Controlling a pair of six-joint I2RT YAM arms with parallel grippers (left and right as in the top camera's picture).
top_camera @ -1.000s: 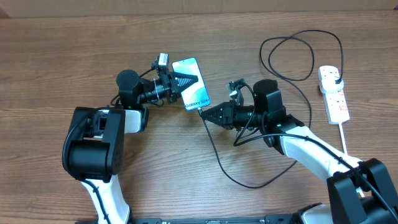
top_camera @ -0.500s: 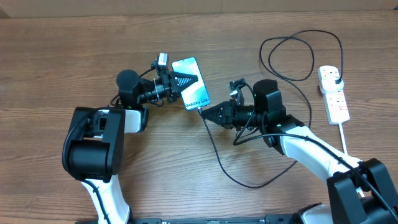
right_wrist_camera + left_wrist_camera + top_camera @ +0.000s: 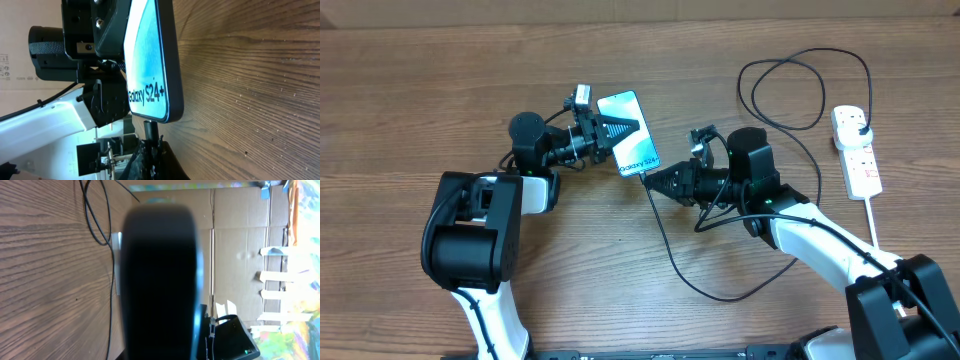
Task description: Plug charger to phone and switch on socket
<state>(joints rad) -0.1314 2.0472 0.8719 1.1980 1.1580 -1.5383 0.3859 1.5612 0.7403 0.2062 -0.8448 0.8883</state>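
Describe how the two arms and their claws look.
Both arms match: white shell links, bulky black joint housings and round black motors. The left claw and right claw are black, tapering to points. Thin black wires loop at the right wrist. No markings visible.

Black lettering "Galaxy S24+" runs across the light screen of the phone [image 3: 150, 60], at its end nearest the charger [image 3: 151, 131] tip; nothing else is legible.

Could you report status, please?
Left gripper clamps slim blue-screened phone. Right gripper holds thin black charger tip at its bottom edge. White rectangular socket untouched.
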